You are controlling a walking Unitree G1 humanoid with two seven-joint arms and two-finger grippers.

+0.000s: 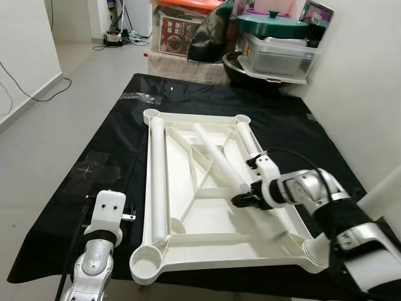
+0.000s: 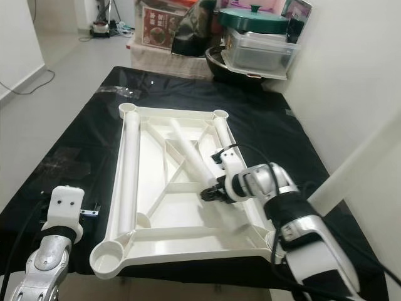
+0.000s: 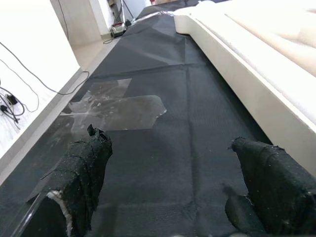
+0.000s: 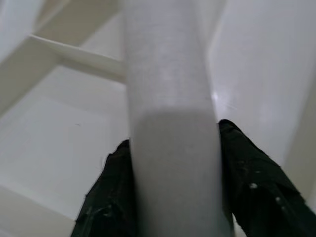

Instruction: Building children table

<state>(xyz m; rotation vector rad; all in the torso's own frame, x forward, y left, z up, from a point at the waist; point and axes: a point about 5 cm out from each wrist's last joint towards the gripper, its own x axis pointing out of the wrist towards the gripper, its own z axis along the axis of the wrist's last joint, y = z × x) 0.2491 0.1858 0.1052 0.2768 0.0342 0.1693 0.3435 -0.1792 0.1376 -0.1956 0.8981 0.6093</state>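
Left tool (image 3: 168,187) nearest, low at the robot's left over the black cloth (image 3: 163,148), fingers (image 3: 81,173) spread apart, nothing between them; edge of the white tabletop (image 3: 247,79) runs just beside it. Clear tape patch (image 3: 116,106) on the cloth ahead of it.

The tabletop (image 1: 219,219) lies upside down on the cloth-covered desk (image 1: 119,157), ribs up, round leg sockets at the corners, near-left socket (image 1: 145,263) open. One white leg tube (image 1: 156,175) lies along the left side rail, another (image 1: 245,139) along the right rail.

Right tool (image 1: 247,200) reaches in from the robot's right over the underside, clamped around the middle of a third leg tube (image 1: 216,160) that lies diagonally across the ribs, far end toward the far-left corner. In the right wrist view the tube (image 4: 170,123) sits between the black fingers (image 4: 252,182), one finger against each side.

Beyond the desk: a clear plastic box (image 1: 276,56) with a green pot lid (image 1: 272,25) on top, a dark pan (image 1: 250,72) under it, boxes (image 1: 182,31) by the wall. Cables (image 1: 25,88) on the grey floor, far left.
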